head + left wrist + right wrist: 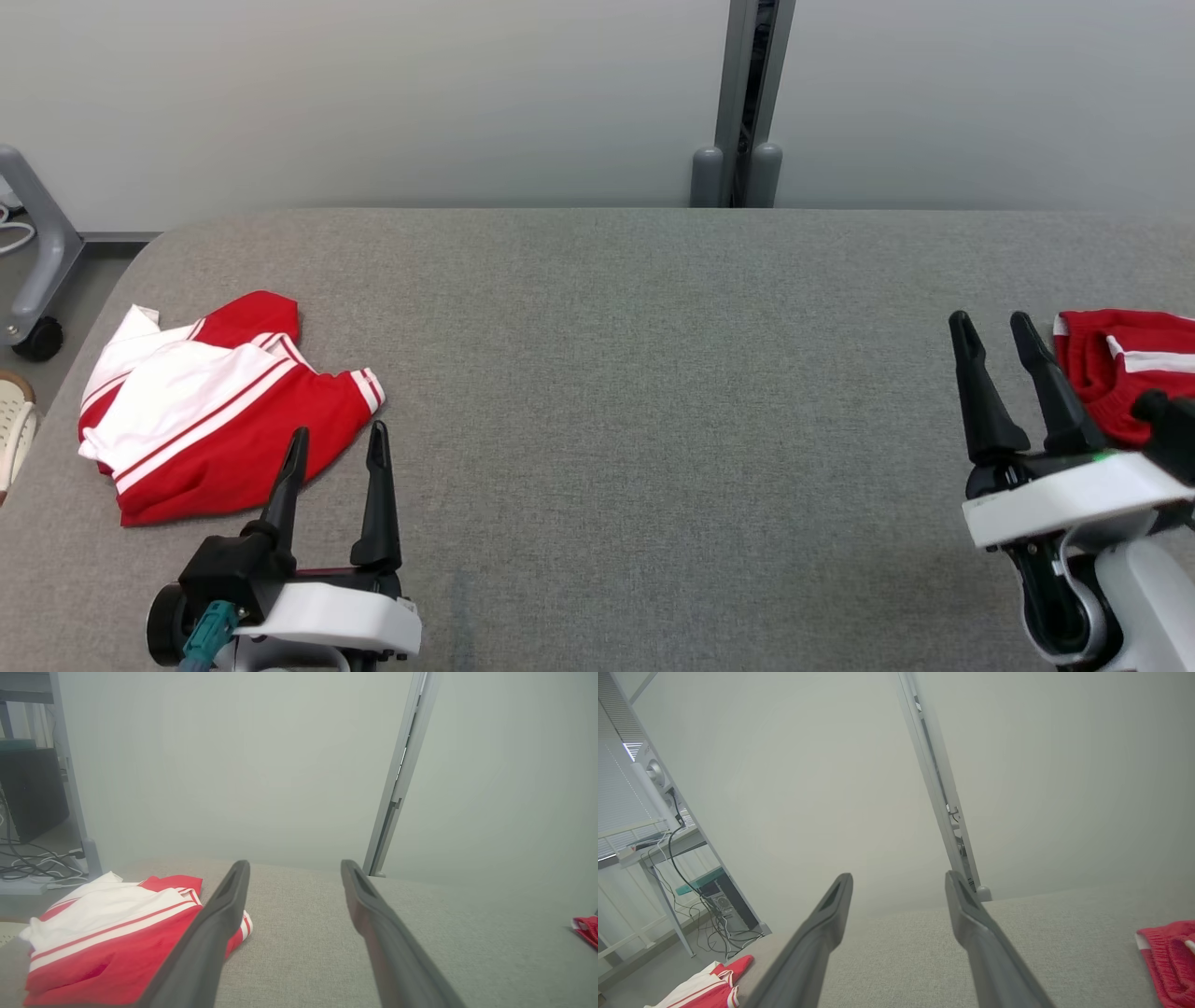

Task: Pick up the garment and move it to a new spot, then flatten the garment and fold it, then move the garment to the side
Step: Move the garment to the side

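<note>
At the desk's (597,373) near edge both arms sit low, fingers pointing away. The left gripper (338,431) and right gripper (990,320) are open and empty. Farther in, the red and white garment (219,406) lies at the desk's left end and a red cloth (1116,369) at its right end.

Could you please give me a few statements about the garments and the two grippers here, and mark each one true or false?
1. The red and white garment lies crumpled on the robot's left side of the grey table. True.
2. The left gripper is shut on that garment. False: it is open and holds nothing.
3. The right gripper is open and empty. True.
4. The table's right side is bare. False: a second red garment lies there, beside the right gripper.
</note>
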Robot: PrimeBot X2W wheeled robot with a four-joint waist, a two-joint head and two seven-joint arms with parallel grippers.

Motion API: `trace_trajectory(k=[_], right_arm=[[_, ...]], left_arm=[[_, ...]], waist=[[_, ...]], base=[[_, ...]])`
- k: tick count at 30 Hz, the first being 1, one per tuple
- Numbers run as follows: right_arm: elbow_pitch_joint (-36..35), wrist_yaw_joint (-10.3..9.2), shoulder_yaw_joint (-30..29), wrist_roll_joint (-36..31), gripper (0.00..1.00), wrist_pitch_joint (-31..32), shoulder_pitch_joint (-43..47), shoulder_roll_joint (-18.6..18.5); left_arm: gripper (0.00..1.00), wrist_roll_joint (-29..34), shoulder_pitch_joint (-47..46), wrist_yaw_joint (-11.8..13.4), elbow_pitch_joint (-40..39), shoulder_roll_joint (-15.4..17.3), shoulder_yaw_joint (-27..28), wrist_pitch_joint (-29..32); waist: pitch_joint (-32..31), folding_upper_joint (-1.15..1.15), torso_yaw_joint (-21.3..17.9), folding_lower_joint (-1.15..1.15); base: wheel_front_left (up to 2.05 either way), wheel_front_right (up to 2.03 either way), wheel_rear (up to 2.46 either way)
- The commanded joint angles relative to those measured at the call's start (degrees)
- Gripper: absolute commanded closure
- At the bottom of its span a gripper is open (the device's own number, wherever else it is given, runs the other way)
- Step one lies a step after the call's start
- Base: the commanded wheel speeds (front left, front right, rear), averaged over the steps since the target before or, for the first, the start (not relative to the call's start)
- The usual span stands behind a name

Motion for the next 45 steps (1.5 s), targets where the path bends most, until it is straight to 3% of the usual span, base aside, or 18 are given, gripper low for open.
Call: trace_trajectory(k=[1, 8, 17, 29, 45], right_arm=[[-3.07, 0.02, -2.84, -2.22, 0.00, -0.26, 3.56, 2.13], [-9.95, 0.02, -9.01, -10.53, 0.00, -0.26, 13.27, 8.63], [-11.08, 0.02, -10.77, -19.36, 0.00, -0.26, 20.48, 12.69], [-9.93, 0.02, -11.99, -23.57, 0.00, -0.27, 20.73, 13.93], [-9.51, 0.02, -12.32, -23.89, 0.00, -0.27, 20.48, 14.18]], left_arm=[[0.00, 0.31, 0.66, -0.36, 0.02, 0.21, 0.11, 0.05], [0.00, -0.16, 2.01, -0.65, 0.62, 0.21, -0.08, 0.05], [0.00, -0.41, 3.05, -1.15, 1.72, 0.20, -0.10, 0.05], [0.00, 0.21, 3.71, -1.62, 3.15, 0.21, -1.38, 0.05], [0.00, -0.02, 3.26, -1.22, 2.74, 0.20, -1.83, 0.05]], waist=[[-0.49, 0.00, -0.48, 0.00], [-1.32, 0.00, -1.04, 0.00], [-1.73, 0.00, -1.40, 0.00], [-1.33, 0.00, -1.63, 0.00], [-1.10, 0.00, -1.26, 0.00]], base=[[0.00, 0.00, 0.00], [0.00, 0.00, 0.00], [0.00, 0.00, 0.00], [0.00, 0.00, 0.00], [0.00, 0.00, 0.00]])
